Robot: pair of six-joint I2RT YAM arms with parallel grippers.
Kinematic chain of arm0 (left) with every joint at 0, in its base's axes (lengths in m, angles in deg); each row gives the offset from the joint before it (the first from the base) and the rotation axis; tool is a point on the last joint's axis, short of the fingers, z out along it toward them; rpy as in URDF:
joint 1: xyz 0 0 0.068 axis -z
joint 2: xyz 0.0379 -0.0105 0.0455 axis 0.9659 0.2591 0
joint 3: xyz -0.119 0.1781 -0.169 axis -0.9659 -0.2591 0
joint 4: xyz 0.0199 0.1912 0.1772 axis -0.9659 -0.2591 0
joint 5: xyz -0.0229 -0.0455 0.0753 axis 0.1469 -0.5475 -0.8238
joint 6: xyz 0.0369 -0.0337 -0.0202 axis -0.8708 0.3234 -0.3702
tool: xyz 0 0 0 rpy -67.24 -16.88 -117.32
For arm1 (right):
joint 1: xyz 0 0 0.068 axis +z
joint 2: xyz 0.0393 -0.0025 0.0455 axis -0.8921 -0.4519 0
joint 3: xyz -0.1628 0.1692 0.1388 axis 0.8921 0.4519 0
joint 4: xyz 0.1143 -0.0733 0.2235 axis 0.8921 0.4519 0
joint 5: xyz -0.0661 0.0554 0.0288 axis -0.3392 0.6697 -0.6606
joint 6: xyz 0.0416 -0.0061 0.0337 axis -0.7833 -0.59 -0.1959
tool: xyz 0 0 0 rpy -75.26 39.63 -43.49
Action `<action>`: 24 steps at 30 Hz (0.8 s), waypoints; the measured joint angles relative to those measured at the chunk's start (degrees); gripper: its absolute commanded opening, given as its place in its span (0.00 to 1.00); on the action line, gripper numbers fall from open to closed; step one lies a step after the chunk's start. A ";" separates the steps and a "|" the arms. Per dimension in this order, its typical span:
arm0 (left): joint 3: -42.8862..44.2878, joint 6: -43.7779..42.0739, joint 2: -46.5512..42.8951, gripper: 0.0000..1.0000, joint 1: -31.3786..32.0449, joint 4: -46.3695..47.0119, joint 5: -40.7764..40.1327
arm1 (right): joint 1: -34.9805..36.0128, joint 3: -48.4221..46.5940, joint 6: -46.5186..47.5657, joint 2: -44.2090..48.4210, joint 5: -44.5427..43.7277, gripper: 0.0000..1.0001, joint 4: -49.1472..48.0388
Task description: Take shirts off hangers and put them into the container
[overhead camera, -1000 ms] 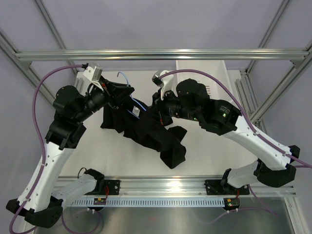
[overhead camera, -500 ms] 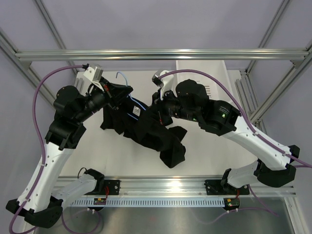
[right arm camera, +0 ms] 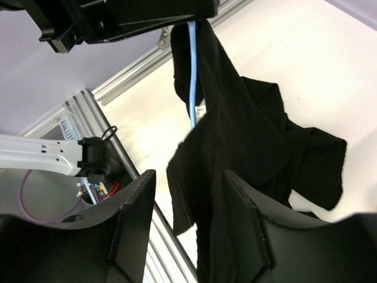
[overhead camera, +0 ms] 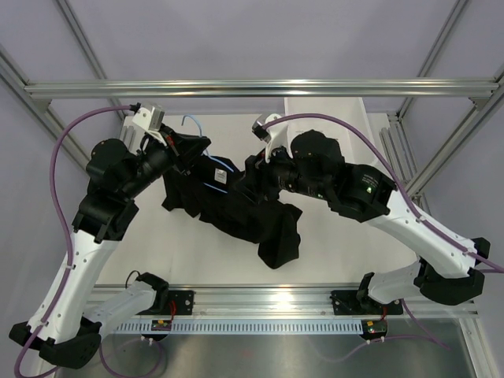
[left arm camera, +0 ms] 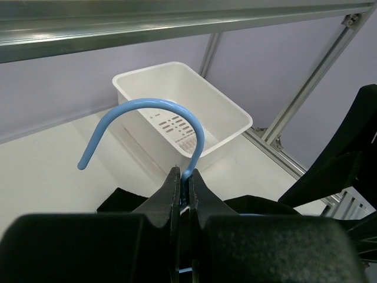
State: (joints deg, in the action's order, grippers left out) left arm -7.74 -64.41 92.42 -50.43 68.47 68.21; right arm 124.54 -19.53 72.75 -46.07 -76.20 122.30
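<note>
The black shirt (overhead camera: 252, 216) hangs crumpled from the light-blue hanger (overhead camera: 191, 120) and trails onto the table. My left gripper (overhead camera: 191, 148) is shut on the hanger; in the left wrist view its jaws (left arm camera: 184, 177) pinch the wire just below the hook (left arm camera: 147, 106). My right gripper (overhead camera: 250, 175) stands open beside the shirt's middle. In the right wrist view the shirt (right arm camera: 235, 130) and hanger wire (right arm camera: 192, 76) hang beyond the spread fingers (right arm camera: 132, 218), with nothing pinched. The white container (left arm camera: 126, 79) stands at the back of the table, partly hidden behind the right arm (overhead camera: 315, 106).
Aluminium frame bars run across the top (overhead camera: 260, 87) and down both sides, and a rail (overhead camera: 260, 295) lines the near edge. A frame post (left arm camera: 318, 76) stands just right of the basket. The left arm's base (right arm camera: 88, 156) sits at the near left corner.
My right gripper has opened and let go of the shirt, and its arm has shifted slightly right. My left gripper closed onto the hanger, whose hook has moved slightly up and left.
</note>
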 measured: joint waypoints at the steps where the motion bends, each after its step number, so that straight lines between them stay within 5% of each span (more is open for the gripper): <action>1: 0.00 -0.02 0.00 0.00 0.07 -0.13 -0.31 | 0.02 -0.02 -0.04 0.35 -0.39 0.60 0.42; 16: 1.64 -0.90 2.29 0.00 0.13 -2.12 -2.14 | 0.11 11.65 -1.20 24.46 -2.03 0.58 5.79; 24: 5.57 -0.90 2.62 0.00 0.13 -2.62 -2.12 | 0.11 20.17 -1.64 23.93 -1.81 0.55 5.33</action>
State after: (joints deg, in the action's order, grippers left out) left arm -2.16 -65.31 95.04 -50.30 65.85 66.09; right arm 124.65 0.64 71.11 -22.14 -78.01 127.63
